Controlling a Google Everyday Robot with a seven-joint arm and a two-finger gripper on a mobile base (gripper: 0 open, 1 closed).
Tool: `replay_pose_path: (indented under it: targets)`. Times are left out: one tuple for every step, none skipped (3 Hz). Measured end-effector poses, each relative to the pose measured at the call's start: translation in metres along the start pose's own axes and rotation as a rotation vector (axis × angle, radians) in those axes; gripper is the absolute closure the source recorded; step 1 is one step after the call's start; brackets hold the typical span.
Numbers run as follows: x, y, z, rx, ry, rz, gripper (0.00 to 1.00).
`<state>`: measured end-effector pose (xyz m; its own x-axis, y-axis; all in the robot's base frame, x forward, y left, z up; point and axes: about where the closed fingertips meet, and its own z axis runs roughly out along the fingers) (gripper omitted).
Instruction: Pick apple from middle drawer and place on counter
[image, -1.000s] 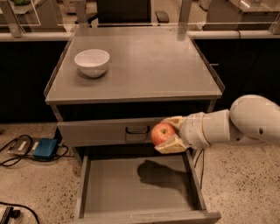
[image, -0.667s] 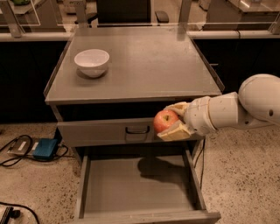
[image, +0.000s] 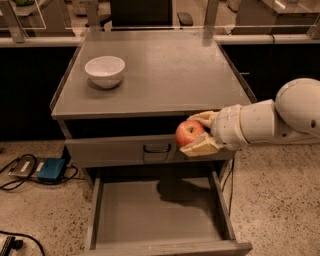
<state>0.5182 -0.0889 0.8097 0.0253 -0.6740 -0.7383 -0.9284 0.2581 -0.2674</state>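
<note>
At centre right, the gripper (image: 197, 134) clasped the apple (image: 187, 133) and covered the fruit's right side. The arm (image: 295, 112) was cut off by the right edge. The open drawer (image: 155, 215) was cropped by the bottom edge, and cables (image: 15, 172) were cropped at lower left.

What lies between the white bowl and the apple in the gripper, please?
Only bare counter and its front edge, as the camera view shows. The gripper holds the apple just below that edge, above the open middle drawer.
</note>
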Motion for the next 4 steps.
replay_pose_path:
  targets:
    - [-0.024,-0.022,-0.012,-0.006,-0.031,-0.058,1.00]
    - [-0.059,-0.064,-0.027,-0.021,-0.092,-0.099,1.00]
    - [-0.088,-0.108,-0.026,-0.042,-0.141,-0.097,1.00]
    - [-0.109,-0.150,-0.019,-0.040,-0.197,-0.080,1.00]
